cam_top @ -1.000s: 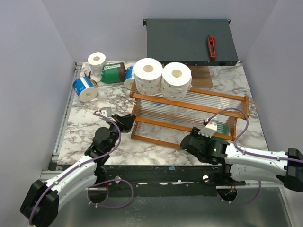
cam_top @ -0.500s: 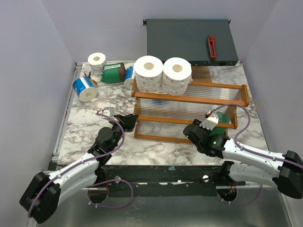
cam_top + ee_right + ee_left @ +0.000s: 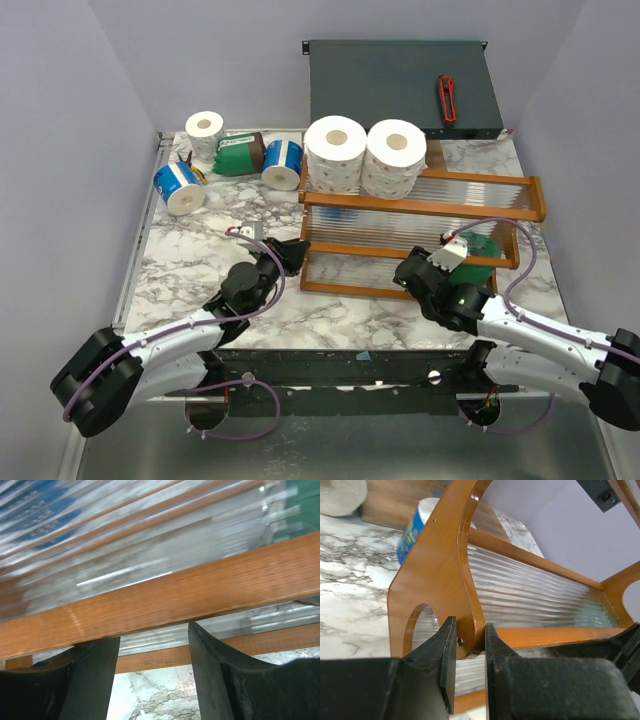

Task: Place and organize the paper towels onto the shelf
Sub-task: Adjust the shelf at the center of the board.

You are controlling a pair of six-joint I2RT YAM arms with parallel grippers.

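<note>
The left tool (image 3: 470,630) is clamped on the left wooden end panel of the shelf (image 3: 450,211). The right tool (image 3: 152,635) has its fingers apart at the shelf's near rail, gripping nothing. 2 white paper towels (image 3: 335,152) stand on the top tier. 1 green roll (image 3: 482,250) sits lower, at the right end. 4 more rolls (image 3: 178,188) lie on the surface (image 3: 190,260), far left.

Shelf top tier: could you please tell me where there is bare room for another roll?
The top tier is bare from the white rolls to the right end frame. The table's back-left corner is crowded with loose rolls.
</note>
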